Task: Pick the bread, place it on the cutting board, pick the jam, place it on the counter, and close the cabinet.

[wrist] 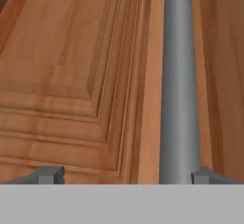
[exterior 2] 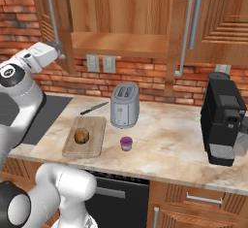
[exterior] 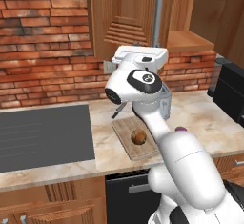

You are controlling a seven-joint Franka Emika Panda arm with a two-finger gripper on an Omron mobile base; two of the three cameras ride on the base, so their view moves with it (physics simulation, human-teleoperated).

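with the bread (exterior 2: 81,136) on the cutting board (exterior 2: 93,147) and the jam (exterior 2: 126,143) on the bench (exterior 2: 179,144) at its 3 o'clock, closing the cabinet (exterior 2: 57,33) is in hand: the end effector (wrist: 128,175), spread open, must push its handle (wrist: 178,85).

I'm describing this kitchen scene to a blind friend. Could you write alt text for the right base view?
A white robot arm reaches its gripper up to the open wooden cabinet door. Below, on the marble counter, the bread sits on the cutting board, with the purple jam, a toaster and a black coffee machine nearby.
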